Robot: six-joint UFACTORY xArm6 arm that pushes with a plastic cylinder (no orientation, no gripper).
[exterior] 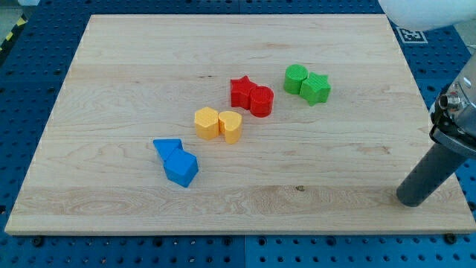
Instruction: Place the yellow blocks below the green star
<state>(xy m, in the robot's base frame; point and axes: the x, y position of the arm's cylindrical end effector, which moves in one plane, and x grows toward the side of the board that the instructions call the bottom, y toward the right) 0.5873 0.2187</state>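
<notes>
Wood board [111, 89] holds two small, hard yellow blocks [218, 124] — light, likely easy to slide — left of the green star [315, 88]; my tip [408, 201] is far off at the view's right, bare, holding nothing, best pushing their left side.

The view's right edge cuts off the arm [455, 119] above my tip [410, 201].
</notes>
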